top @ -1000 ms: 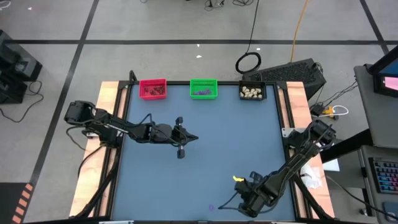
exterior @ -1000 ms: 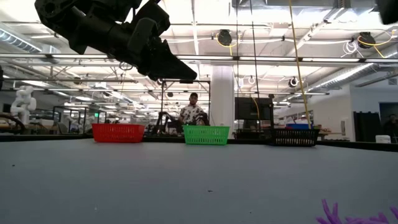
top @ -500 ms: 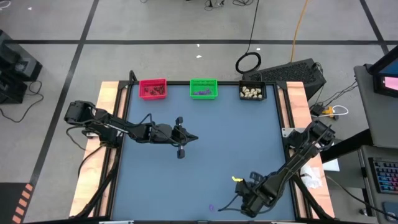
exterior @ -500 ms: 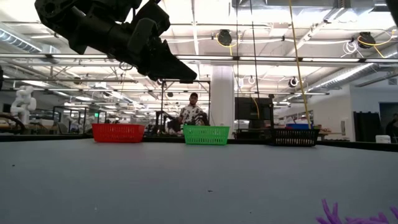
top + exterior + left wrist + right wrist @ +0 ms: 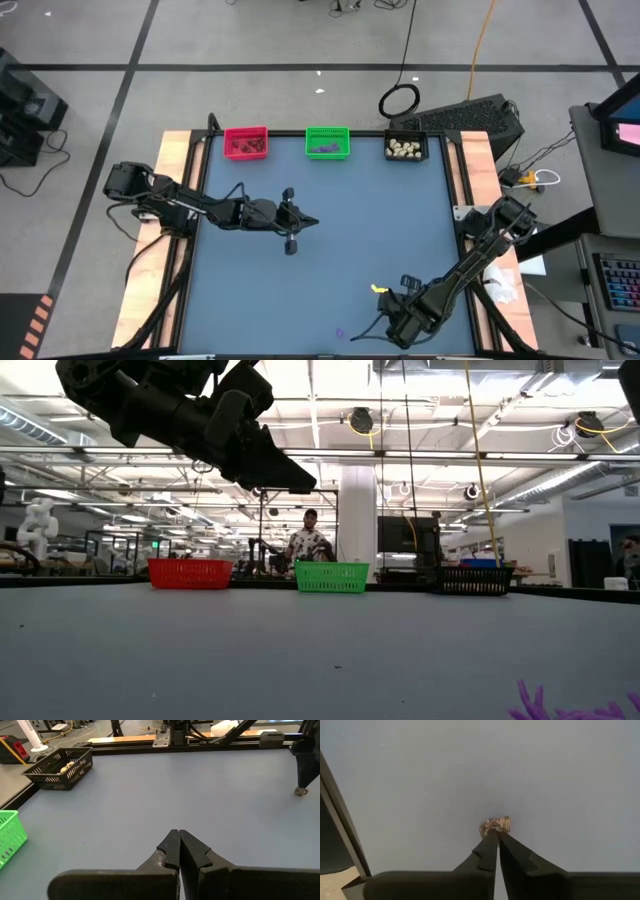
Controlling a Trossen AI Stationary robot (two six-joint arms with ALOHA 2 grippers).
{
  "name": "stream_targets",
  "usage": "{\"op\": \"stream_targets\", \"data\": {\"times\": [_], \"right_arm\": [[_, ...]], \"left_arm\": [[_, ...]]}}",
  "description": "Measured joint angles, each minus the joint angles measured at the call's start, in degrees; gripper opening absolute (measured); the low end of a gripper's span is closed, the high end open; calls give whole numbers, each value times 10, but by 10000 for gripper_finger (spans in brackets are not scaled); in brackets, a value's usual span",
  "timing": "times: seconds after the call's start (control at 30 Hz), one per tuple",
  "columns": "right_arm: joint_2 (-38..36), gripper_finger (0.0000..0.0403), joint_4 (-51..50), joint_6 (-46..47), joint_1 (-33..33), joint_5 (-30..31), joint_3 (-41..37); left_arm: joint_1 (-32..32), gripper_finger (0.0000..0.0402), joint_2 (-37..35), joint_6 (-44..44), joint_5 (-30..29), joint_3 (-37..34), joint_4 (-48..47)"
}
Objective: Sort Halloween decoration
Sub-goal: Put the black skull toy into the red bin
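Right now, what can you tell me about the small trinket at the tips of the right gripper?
The trinket is a tiny lump, brownish with pale patches, material unclear. It sits at the very tips of the right gripper, whose dark fingers are shut just above it. Behind it is only the blue-grey table; whether it rests on the table or is lifted cannot be told. Nothing else touches it.

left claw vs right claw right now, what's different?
The left claw hangs over the middle of the table with nothing between its tips; the right claw is at the near edge, shut just above a small brownish trinket.
The left claw rides well above the surface; the right claw points down close to it.
Both are shut.
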Motion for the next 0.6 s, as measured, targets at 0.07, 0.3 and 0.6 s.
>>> {"op": "stream_targets", "data": {"times": [0.07,0.3,0.6], "right_arm": [[0,10,-4,4,0,1,0],[-1,1,-12,26,0,10,0],[1,0,-31,27,0,11,0]], "left_arm": [[0,0,0,0,0,0,0],[0,0,0,0,0,0,0],[0,0,0,0,0,0,0]]}}
